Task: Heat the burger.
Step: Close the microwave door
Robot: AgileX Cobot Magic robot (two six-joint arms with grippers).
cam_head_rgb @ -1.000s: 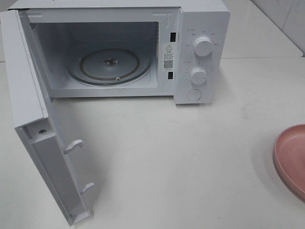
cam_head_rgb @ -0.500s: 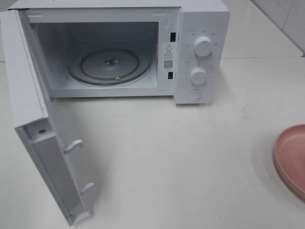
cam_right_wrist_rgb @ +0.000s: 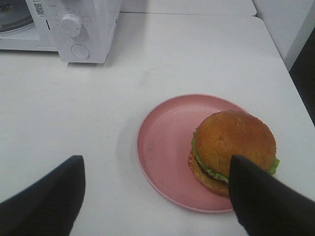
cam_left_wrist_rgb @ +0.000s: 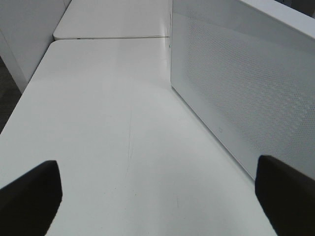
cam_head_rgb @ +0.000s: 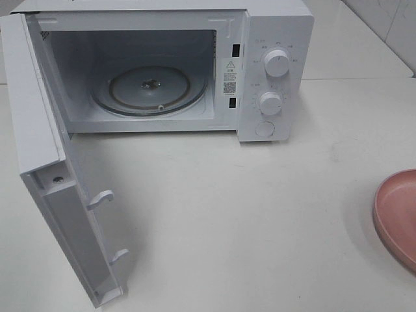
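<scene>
Burger (cam_right_wrist_rgb: 234,150) sits on pink plate (cam_right_wrist_rgb: 162,142), right of microwave (cam_head_rgb: 273,71), door (cam_head_rgb: 45,162) open. Right tool (cam_right_wrist_rgb: 157,196) released, above plate; left tool (cam_left_wrist_rgb: 157,191) released, idle. Best grip: low across the bun, gently.

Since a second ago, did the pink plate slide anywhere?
No. The pink plate sits at the same spot by the right edge of the overhead view, equally far from the microwave.

We see the burger (cam_right_wrist_rgb: 233,147) upright on the pink plate (cam_right_wrist_rgb: 162,142), glossy golden-brown bun over frilly green lettuce, just below and ahead of our right gripper (cam_right_wrist_rgb: 157,194), nearer one finger.
</scene>
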